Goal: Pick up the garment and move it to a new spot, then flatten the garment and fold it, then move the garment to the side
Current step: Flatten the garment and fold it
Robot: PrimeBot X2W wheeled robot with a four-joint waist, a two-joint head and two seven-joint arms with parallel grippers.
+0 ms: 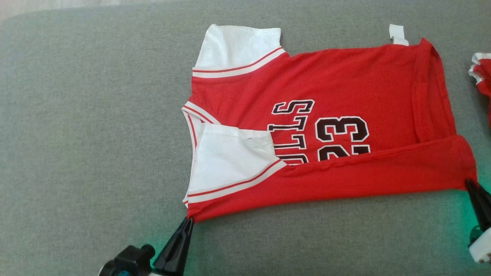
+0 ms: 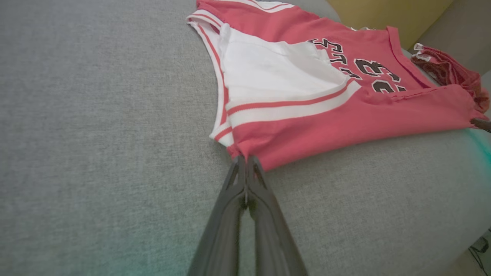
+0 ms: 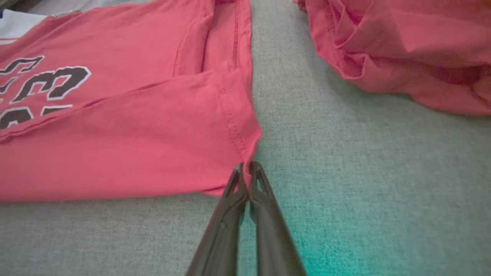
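The garment (image 1: 337,96) is a red jersey with white sleeves and a black "23", lying flat on the grey fabric surface (image 1: 84,134). Its near long edge is folded up over the front, partly covering the number. At the folded edge's left corner, by the white sleeve, my left gripper (image 1: 190,220) is shut on the fabric; in the left wrist view its tips (image 2: 245,159) pinch the red corner of the garment (image 2: 307,122). My right gripper (image 1: 468,183) is shut on the right corner, the tips (image 3: 247,165) pinching the hem of the garment (image 3: 134,145).
A second crumpled red garment (image 1: 482,76) lies just past the jersey's right end, close to my right gripper (image 3: 402,50). A small white tag (image 1: 397,34) sticks out at the far edge. Open grey surface stretches to the left and in front.
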